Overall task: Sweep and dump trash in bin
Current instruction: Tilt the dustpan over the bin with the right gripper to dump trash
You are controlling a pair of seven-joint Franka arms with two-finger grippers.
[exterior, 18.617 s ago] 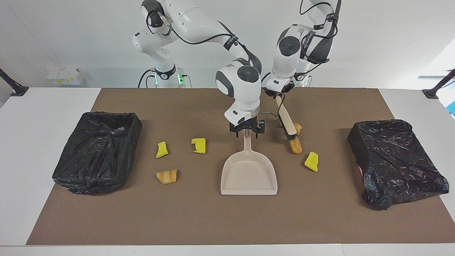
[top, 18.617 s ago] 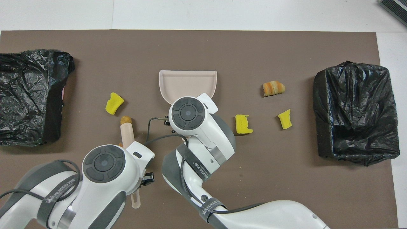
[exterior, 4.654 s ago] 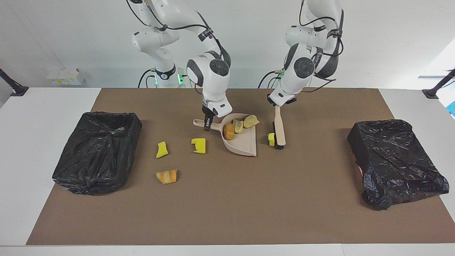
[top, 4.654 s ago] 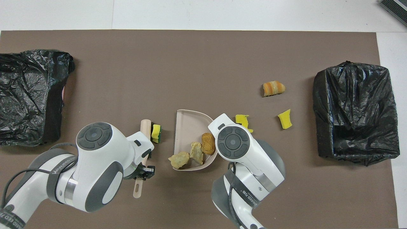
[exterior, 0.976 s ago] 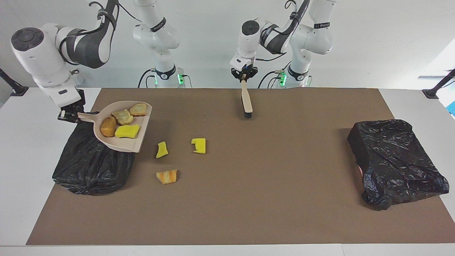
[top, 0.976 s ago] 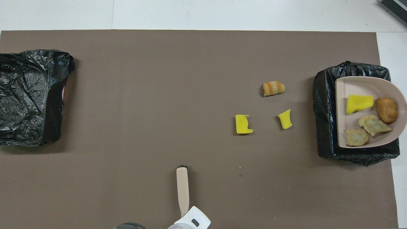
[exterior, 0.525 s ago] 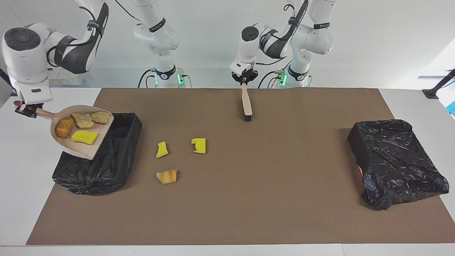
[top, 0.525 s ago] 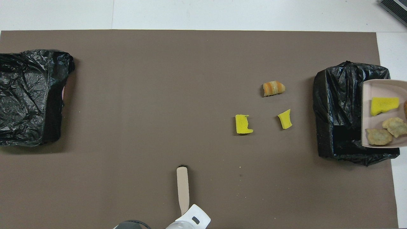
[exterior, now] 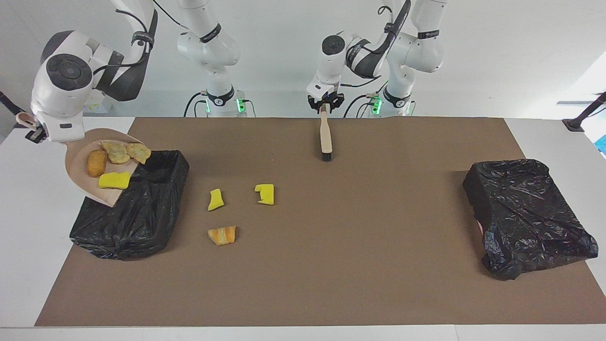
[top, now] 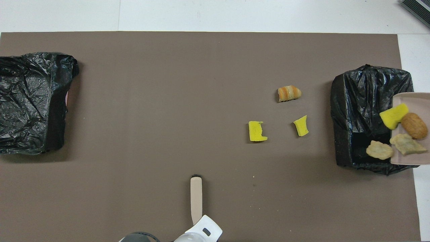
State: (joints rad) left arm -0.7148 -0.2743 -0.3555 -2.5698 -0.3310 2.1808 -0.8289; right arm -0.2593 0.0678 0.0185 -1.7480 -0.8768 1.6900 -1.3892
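The right gripper (exterior: pixel 32 129) was raised over the outer edge of the black-lined bin (exterior: pixel 142 208) at the right arm's end of the surface, its fingers clamped on the handle of a beige dustpan (exterior: pixel 78 173). The pan was tilted with its open lip down toward the bin. Four scraps of trash lay in it: a yellow spongy chunk (exterior: pixel 114 180) at the lip, an orange-brown lump (exterior: pixel 96 162) higher up, and two tan lumps (exterior: pixel 116 152) (exterior: pixel 140 153), one of them right at the pan's edge above the bin.

Three more scraps lay on the brown mat (exterior: pixel 331 265) beside that bin: two yellow chunks (exterior: pixel 215 199) (exterior: pixel 265 194) and, farther from the robots, an orange-striped bread-like lump (exterior: pixel 222 235).

The left gripper (exterior: pixel 325 107) was at the end of a beige brush (exterior: pixel 325 137), which rested bristles-down on the mat near the robots' edge, around the middle. I cannot tell how tightly, if at all, its fingers were set on the handle.

A second bin (exterior: pixel 525 215), covered with black plastic, sat at the left arm's end.
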